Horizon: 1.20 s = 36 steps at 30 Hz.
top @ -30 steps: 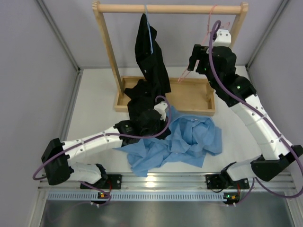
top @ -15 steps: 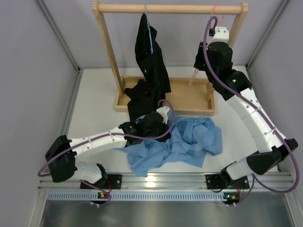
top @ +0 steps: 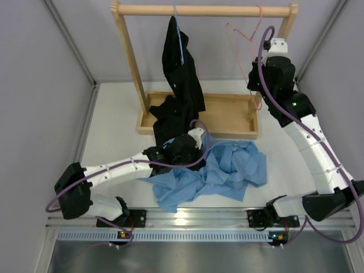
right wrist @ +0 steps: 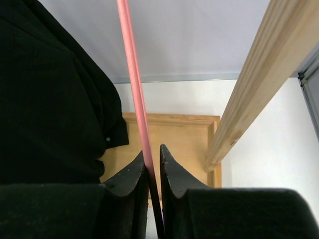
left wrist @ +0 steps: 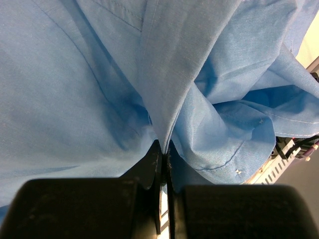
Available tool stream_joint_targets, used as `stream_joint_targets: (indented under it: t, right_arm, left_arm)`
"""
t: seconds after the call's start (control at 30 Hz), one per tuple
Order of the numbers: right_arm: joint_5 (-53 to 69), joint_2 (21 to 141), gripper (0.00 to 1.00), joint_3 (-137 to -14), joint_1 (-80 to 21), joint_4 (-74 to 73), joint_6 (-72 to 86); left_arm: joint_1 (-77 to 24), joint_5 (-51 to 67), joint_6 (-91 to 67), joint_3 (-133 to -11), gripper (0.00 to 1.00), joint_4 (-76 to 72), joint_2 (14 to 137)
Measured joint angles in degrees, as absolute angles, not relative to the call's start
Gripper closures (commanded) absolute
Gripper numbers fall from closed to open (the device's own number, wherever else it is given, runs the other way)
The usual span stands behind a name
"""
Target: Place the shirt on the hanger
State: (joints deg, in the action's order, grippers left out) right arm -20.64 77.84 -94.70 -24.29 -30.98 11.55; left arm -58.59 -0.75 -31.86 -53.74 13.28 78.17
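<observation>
White counter (top: 114, 119), wooden rail (top: 205, 10) at back; right fingers (right wrist: 172, 167) closed on the hanger (right wrist: 131, 64), pinching its pink wire, hook apparently over the rail; left fingers (left wrist: 149, 167) clamped on a fold of the shirt (top: 233, 168), heaped mid-counter. Judgement: unhook upward first, no twisting; bring hanger down to the shirt; hold the fold taut for threading.

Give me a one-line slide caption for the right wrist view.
Right gripper pinching the pink hanger wire, framed between the black garment and the wooden rack.
</observation>
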Motion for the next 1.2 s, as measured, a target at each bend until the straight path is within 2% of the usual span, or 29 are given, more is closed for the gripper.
stream_joint_targets:
  t: [0.17,0.2,1.2]
  right_arm:
    - [-17.45,76.55,0.93,-94.11,-22.55,-30.96,9.76]
    - [-16.93,76.53,1.0,-94.11,-22.31,-30.94,9.47]
    - [-7.4,75.99,1.0,-97.54,-20.05,-29.12,1.89]
  left_arm:
    - [-58.61,0.4,-31.88,-53.74,1.0,13.19,78.17]
    - [-58.59,0.45,-31.88,-53.74,1.0,13.19,78.17]
    - [-58.61,0.84,-33.08,-53.12,1.0,12.6,77.14]
